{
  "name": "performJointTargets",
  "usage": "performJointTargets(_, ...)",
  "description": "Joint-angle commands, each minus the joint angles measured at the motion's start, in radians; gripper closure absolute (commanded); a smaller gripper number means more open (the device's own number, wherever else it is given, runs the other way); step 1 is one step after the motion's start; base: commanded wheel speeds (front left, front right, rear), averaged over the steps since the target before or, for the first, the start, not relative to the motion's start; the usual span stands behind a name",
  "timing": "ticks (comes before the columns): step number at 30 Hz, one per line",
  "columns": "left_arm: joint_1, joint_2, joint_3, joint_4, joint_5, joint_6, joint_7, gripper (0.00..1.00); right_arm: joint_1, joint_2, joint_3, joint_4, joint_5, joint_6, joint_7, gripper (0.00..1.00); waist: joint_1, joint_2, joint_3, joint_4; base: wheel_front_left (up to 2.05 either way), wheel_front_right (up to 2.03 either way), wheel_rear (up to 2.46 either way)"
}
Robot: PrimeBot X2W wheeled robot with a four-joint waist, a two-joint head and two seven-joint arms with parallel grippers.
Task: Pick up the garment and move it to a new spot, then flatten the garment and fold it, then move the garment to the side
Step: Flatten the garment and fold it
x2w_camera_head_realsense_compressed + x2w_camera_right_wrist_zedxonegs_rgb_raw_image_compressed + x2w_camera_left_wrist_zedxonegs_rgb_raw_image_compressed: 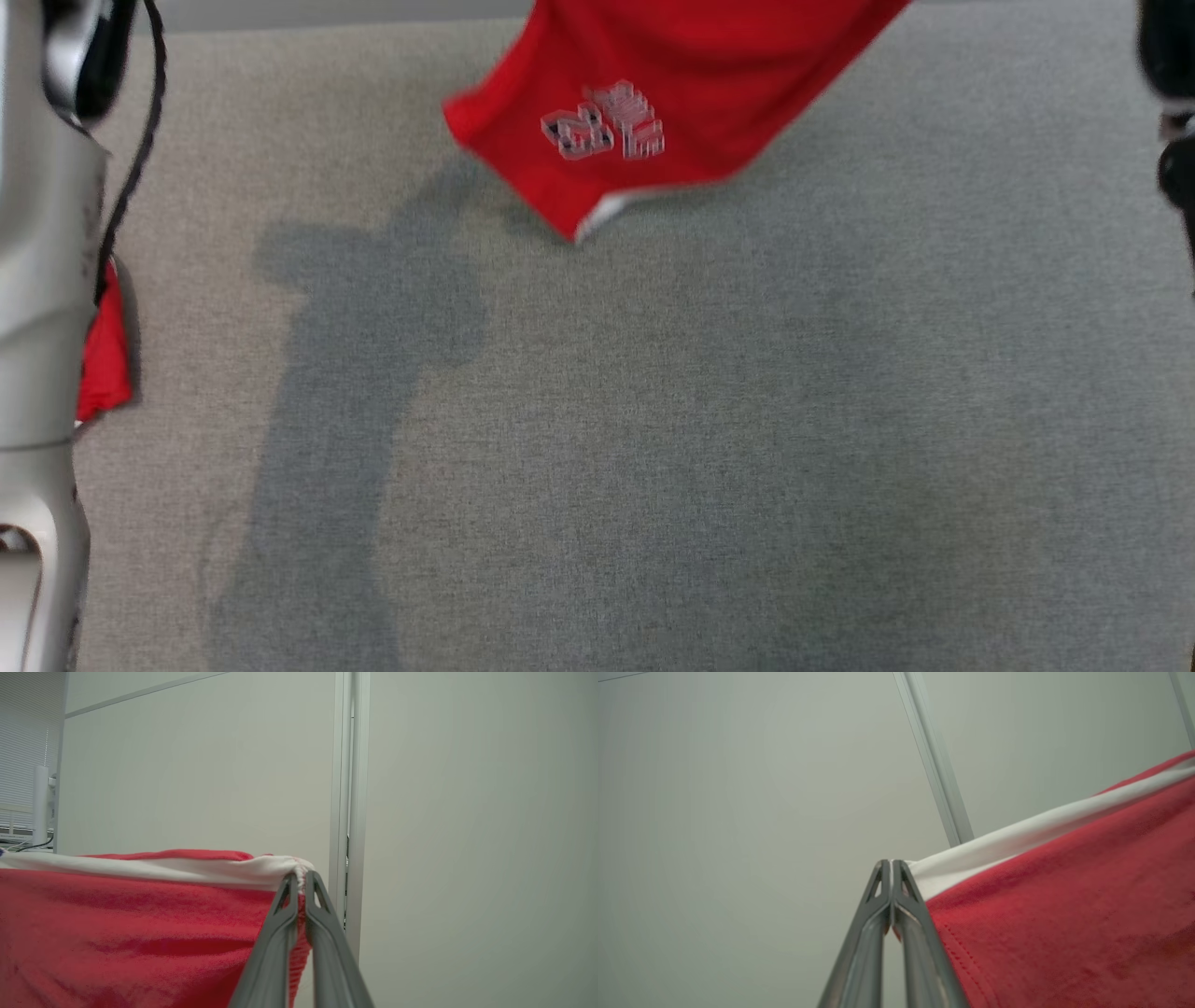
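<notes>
The garment [672, 84] is up in the air, stretched between the two pairs of jaws and hanging down from them over the grey tabletop [653, 448]. The left jaws are closed tight on a corner of its white edge, fingers [873, 919] pressed together. The right jaws are closed tight too, fingers [280, 924] pinching a bunched corner of the white edge. Below the jaws the lettering [607, 121] is blurred. I cannot tell whether the lowest corner touches the tabletop.
</notes>
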Motion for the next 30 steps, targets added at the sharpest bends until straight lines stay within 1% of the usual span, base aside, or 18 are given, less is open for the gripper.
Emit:
performJointTargets(1,-0.049,0.003,0.015,-0.001,0.015,0.014,-0.001,1.0,-0.048,-0.002,-0.024,0.009,-0.022,0.0,-0.002,1.0,0.0,0.0,0.111,0.013,0.0,0.0,0.0)
performJointTargets(3,-0.113,0.001,0.029,-0.029,0.038,0.026,-0.001,1.0,-0.108,0.004,-0.056,0.012,-0.07,0.0,-0.002,1.0,0.0,0.0,0.146,0.018,0.0,0.0,0.0)
performJointTargets(6,-0.167,-0.016,0.046,-0.077,0.064,0.029,0.0,1.0,-0.166,0.012,-0.097,0.001,-0.127,0.0,-0.002,1.0,0.0,0.0,0.187,0.028,0.0,0.0,0.0)
performJointTargets(8,-0.156,-0.036,0.046,-0.093,0.073,0.025,0.0,1.0,-0.153,0.026,-0.118,0.009,-0.144,0.0,-0.002,1.0,0.0,0.0,0.199,0.035,0.0,0.0,0.0)
performJointTargets(10,-0.115,-0.056,0.052,-0.102,0.072,0.021,0.0,1.0,-0.108,0.035,-0.128,0.014,-0.158,0.0,-0.002,1.0,0.0,0.0,0.202,0.039,0.0,0.0,0.0)
performJointTargets(12,-0.054,-0.078,0.06,-0.11,0.069,0.018,-0.001,1.0,-0.043,0.039,-0.12,0.022,-0.167,0.0,-0.002,1.0,0.0,0.0,0.198,0.041,0.0,0.0,0.0)
performJointTargets(15,0.082,-0.125,0.082,-0.121,0.057,0.018,-0.001,1.0,0.088,0.037,-0.093,0.039,-0.167,0.0,-0.002,1.0,0.0,0.0,0.178,0.043,0.0,0.0,0.0)
performJointTargets(20,0.341,-0.179,0.115,-0.143,0.055,0.012,-0.001,1.0,0.323,0.043,-0.097,0.028,-0.126,0.0,-0.002,1.0,0.0,0.0,0.126,0.036,0.0,0.0,0.0)
performJointTargets(25,0.561,-0.205,0.144,-0.142,0.047,0.006,-0.001,1.0,0.535,0.053,-0.092,-0.006,-0.104,0.0,-0.002,1.0,0.0,0.0,0.061,0.02,0.0,0.0,0.0)
performJointTargets(30,0.731,-0.216,0.155,-0.138,0.038,0.001,-0.001,1.0,0.709,0.068,-0.106,-0.031,-0.084,0.0,-0.002,1.0,0.0,0.0,-0.015,0.011,0.0,0.0,0.0)
